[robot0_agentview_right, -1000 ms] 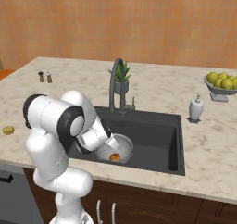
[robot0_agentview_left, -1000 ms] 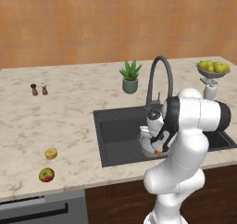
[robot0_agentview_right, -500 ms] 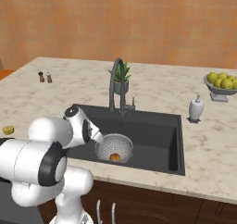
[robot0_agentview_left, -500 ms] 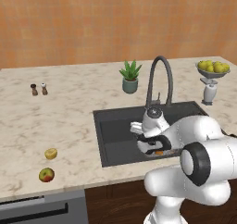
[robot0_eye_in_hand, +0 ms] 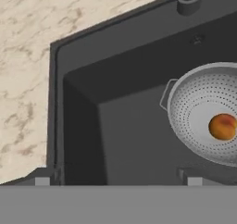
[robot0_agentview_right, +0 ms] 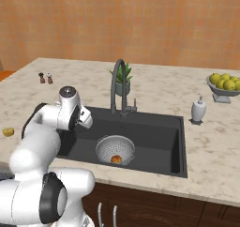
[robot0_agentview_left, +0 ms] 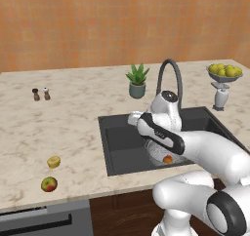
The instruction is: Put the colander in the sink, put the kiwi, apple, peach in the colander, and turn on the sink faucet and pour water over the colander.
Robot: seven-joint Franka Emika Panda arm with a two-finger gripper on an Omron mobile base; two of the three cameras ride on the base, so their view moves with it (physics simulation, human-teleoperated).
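The silvery colander (robot0_agentview_right: 116,148) stands in the dark sink (robot0_agentview_right: 159,132) with the orange peach (robot0_agentview_right: 116,159) lying in it. In the hand view the colander (robot0_eye_in_hand: 203,102) and the peach (robot0_eye_in_hand: 222,126) are at the right, beside the bare sink floor (robot0_eye_in_hand: 129,107). My gripper (robot0_eye_in_hand: 118,181) is open and empty, above the sink's left part and left of the colander; it also shows as gripper (robot0_agentview_left: 133,119) and gripper (robot0_agentview_right: 88,122). The kiwi (robot0_agentview_left: 53,162) and the apple (robot0_agentview_left: 49,184) lie on the counter left of the sink. The gooseneck sink faucet (robot0_agentview_left: 169,79) rises behind the basin.
A potted plant (robot0_agentview_left: 137,82) stands behind the sink. A soap dispenser (robot0_agentview_left: 220,97) and a grey stemmed bowl of yellow-green fruit (robot0_agentview_left: 225,71) are at the right. Two small shakers (robot0_agentview_left: 41,93) stand far left on the counter.
My arm has lifted away from the colander and swung left over the sink's left side. The peach stays in the colander, and the jaws have stayed open.
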